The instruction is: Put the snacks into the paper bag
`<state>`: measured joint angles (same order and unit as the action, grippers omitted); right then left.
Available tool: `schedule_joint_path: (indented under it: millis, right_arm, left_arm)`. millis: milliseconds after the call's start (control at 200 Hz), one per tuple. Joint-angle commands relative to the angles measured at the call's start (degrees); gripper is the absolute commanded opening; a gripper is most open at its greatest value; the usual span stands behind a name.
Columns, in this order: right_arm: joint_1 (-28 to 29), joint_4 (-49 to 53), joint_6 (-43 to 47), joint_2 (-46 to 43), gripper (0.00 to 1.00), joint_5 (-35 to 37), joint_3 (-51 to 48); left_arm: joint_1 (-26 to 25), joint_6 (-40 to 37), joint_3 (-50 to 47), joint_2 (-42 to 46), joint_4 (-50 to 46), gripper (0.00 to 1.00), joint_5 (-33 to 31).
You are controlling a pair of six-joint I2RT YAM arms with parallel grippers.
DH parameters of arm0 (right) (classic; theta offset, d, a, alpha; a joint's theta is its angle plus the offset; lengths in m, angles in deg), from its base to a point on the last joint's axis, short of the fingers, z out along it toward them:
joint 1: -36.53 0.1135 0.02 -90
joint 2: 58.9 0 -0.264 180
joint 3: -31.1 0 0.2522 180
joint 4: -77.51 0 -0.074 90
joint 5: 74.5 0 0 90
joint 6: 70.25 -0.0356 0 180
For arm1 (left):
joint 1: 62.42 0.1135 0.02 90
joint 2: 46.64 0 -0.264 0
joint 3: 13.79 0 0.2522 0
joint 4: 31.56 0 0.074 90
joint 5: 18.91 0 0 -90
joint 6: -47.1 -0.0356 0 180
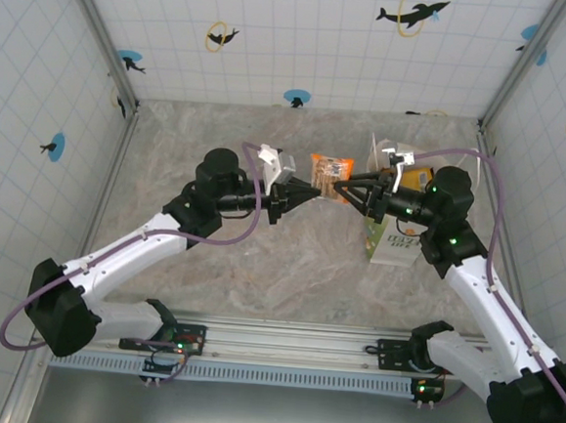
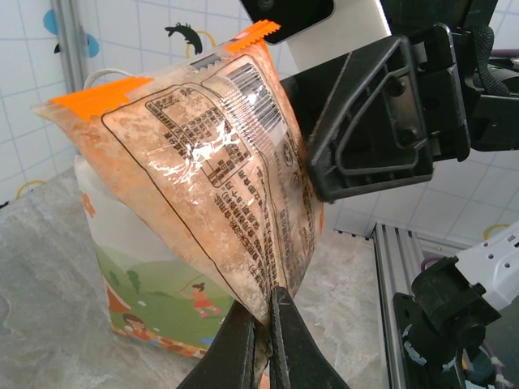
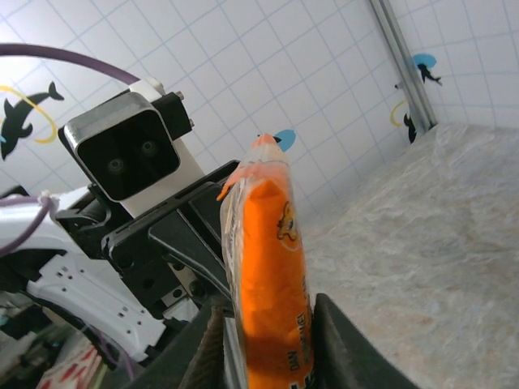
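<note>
Nearest to me in the overhead view, the metal rail (image 1: 282, 344) ran along the bottom edge with both my bases bolted to it. Above it the marbled tabletop (image 1: 259, 268) lay open between my two forearms, and more of it spread wide toward the left wall.

My arms angled inward and met at mid-frame. My left claw (image 1: 307, 194) was clamped on one edge of the orange packet (image 1: 331, 171). In the left wrist view its fingertips (image 2: 280, 312) pinched the packet's (image 2: 203, 186) lower seam at the bottom of the frame. My right claw (image 1: 345, 191) was closing on the same packet from the other side. In the right wrist view its two fingers (image 3: 332, 340) stood either side of the packet low in the frame. The packet hung in the air between both claws, off the tabletop.

Just right of the packet in the overhead view, the paper bag (image 1: 390, 244) stood under my right wrist, close to the right wall, leaving little room on that side. In the left wrist view it (image 2: 142, 284) rose behind the packet at lower left, upright, its printed face toward the camera.

Farthest off, the tiled walls (image 1: 306, 37) closed the table at the top and both sides, meeting at the corner posts (image 1: 97, 25).
</note>
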<state>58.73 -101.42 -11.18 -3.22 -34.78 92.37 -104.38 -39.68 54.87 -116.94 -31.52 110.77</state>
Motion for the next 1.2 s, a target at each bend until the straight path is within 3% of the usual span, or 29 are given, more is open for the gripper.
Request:
schedule_joint_path:
  millis: [0,155,225,330,490,635,856,1196]
  right_arm:
    - [0.46,-3.16,-0.43,-0.22,0.23,-0.51,-0.84]
    - [0.36,-0.83,2.55,-1.52,0.14,2.52,-0.59]
    - [-0.02,-0.06,3.11,-1.80,0.12,3.50,-0.04]
    - [-1.49,0.64,4.37,-1.83,0.10,6.40,2.48]
    - [-6.66,1.48,5.70,-1.82,0.10,11.18,7.07]
    - [-11.84,4.29,5.93,-2.37,0.10,19.80,9.48]
    - [-15.58,15.47,6.68,-1.74,0.10,30.83,11.64]
    - [-15.60,25.28,10.62,-0.06,0.12,33.67,12.08]
  left_arm:
    - [-0.41,0.58,0.32,-0.45,2.07,0.00,0.54]
    - [-0.58,1.50,0.62,-0.50,1.39,0.01,-1.83]
    - [-0.53,2.35,0.56,-0.37,1.26,0.12,-3.08]
    - [-0.57,5.36,0.48,-0.02,1.30,0.39,-8.42]
    - [-0.50,9.53,0.59,0.13,-1.50,0.59,-17.85]
    - [-0.50,11.61,0.61,0.08,-3.23,0.63,-22.46]
    - [-0.51,11.72,0.56,-1.35,-4.18,0.63,-22.13]
    - [-0.50,14.26,4.89,-4.82,-4.93,0.61,-18.07]
